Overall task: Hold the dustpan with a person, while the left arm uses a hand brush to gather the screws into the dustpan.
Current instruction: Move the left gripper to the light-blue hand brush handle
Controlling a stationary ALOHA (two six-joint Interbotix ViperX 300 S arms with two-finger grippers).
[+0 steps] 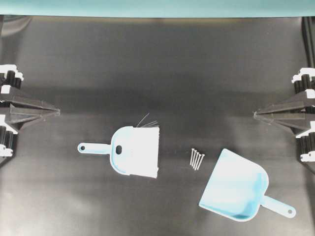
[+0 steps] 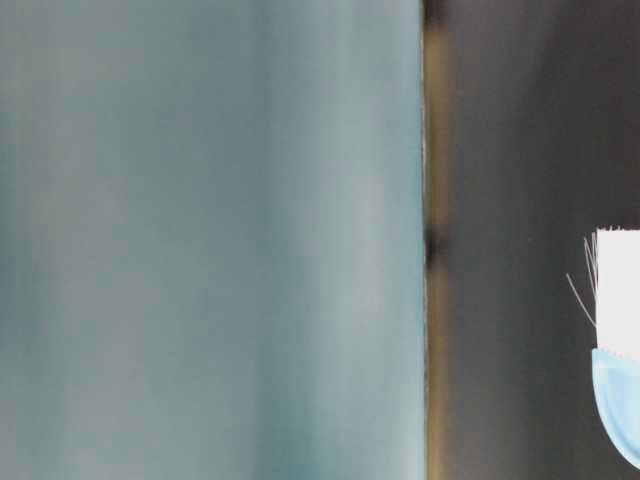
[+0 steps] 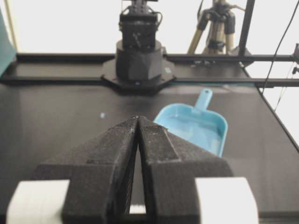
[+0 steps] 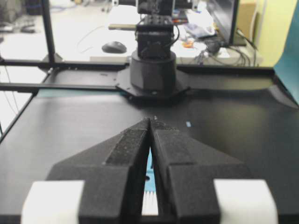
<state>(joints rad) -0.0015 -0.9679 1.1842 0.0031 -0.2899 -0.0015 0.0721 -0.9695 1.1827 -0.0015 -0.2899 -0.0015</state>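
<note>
The light blue hand brush (image 1: 129, 150) lies flat on the black table, handle to the left, white bristles to the right; its bristles (image 2: 618, 290) also show at the right edge of the table-level view. Several silver screws (image 1: 197, 158) lie bunched between the brush and the light blue dustpan (image 1: 237, 191), which rests at the lower right, handle to the lower right. The dustpan (image 3: 196, 126) also shows past my left gripper. My left gripper (image 1: 57, 112) is shut and empty at the left edge. At the right edge my right gripper (image 1: 255, 114) is shut too, holding nothing. No person is in view.
A teal wall (image 1: 157, 7) runs along the table's far side and fills most of the table-level view. Each arm's black base (image 3: 138, 60) stands at its end of the table, the other base (image 4: 154, 70) opposite. Bare black tabletop (image 1: 157, 69) spreads between the grippers.
</note>
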